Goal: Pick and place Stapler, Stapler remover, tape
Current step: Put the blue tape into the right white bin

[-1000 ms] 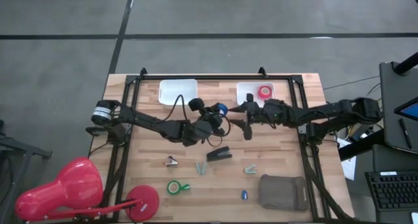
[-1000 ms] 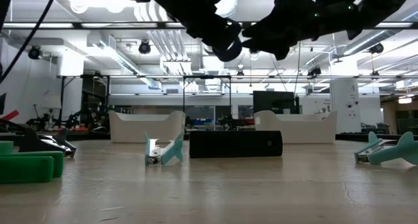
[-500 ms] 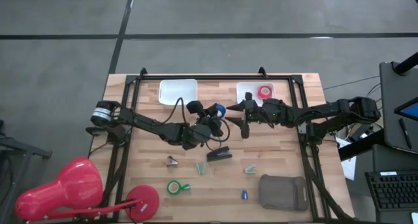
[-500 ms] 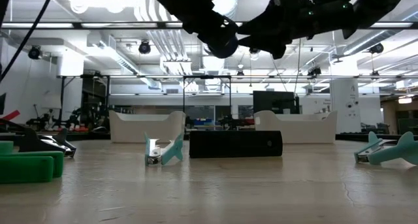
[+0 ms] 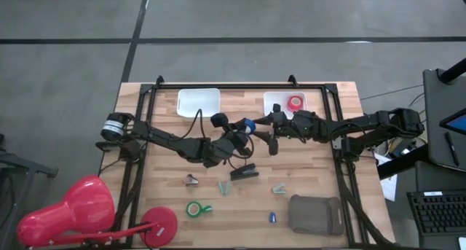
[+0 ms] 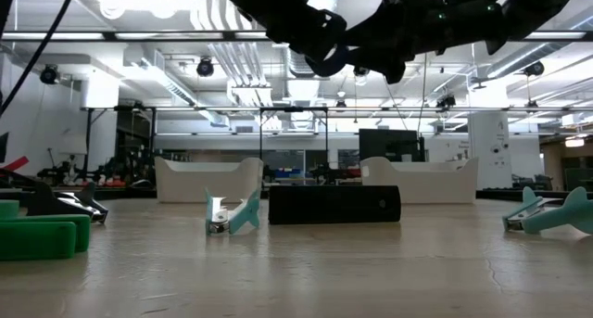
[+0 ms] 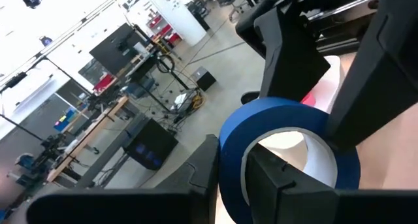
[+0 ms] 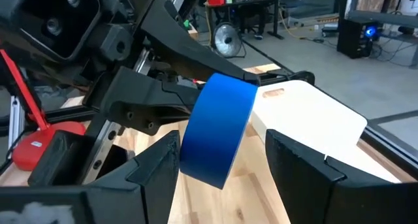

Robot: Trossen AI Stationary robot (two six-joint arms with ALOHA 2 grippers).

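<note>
So the left gripper (image 5: 246,126) is up in the air near the middle of the high view, fingers clamped on the blue tape (image 5: 247,124). One finger goes through the core, the other sits outside the ring, easy to see in the left wrist view (image 7: 287,152). The right gripper (image 5: 271,130) is just to the right of it, fingers spread wide either side of the same roll (image 8: 219,129) but not touching it as far as I can tell.

On the table: the stapler (image 5: 245,173) lies just below centre, under the two grippers. Red tape (image 5: 295,103) is in the right tray (image 5: 273,98) at the upper middle, and the left tray (image 5: 199,102) is next to it. Green tape (image 5: 194,208) is lower left of centre. A teal remover (image 5: 224,186) sits left of and below the stapler, another (image 5: 279,189) to the right. The grey pouch (image 5: 315,213) is lower right.
</note>
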